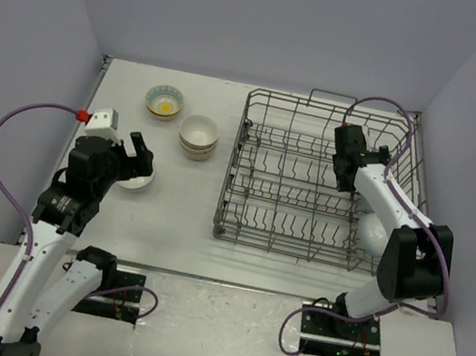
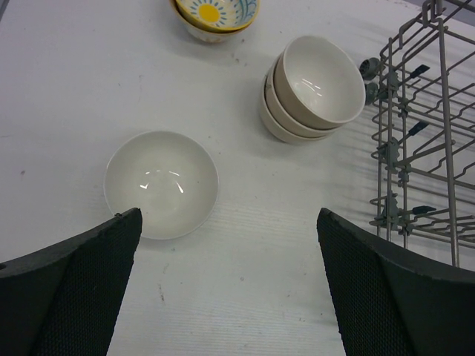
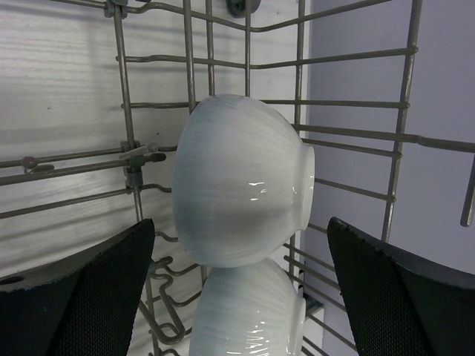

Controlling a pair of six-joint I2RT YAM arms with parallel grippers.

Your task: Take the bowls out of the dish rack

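Note:
The grey wire dish rack (image 1: 292, 183) stands on the right of the table. Two white bowls rest on their sides inside its far-right row, one (image 3: 241, 174) above the other (image 3: 249, 315). My right gripper (image 3: 241, 230) is inside the rack, open, with a finger on each side of these bowls and touching neither. On the table to the left sit a plain white bowl (image 2: 161, 184), a stack of beige bowls (image 2: 315, 89) and a patterned yellow bowl stack (image 2: 215, 15). My left gripper (image 2: 228, 222) hovers open beside the white bowl, holding nothing.
The rack's left wall (image 2: 423, 133) rises close to the right of the beige stack. The booth walls close in behind and to the right of the rack (image 3: 438, 74). Upright tines and wires (image 3: 126, 111) surround the racked bowls.

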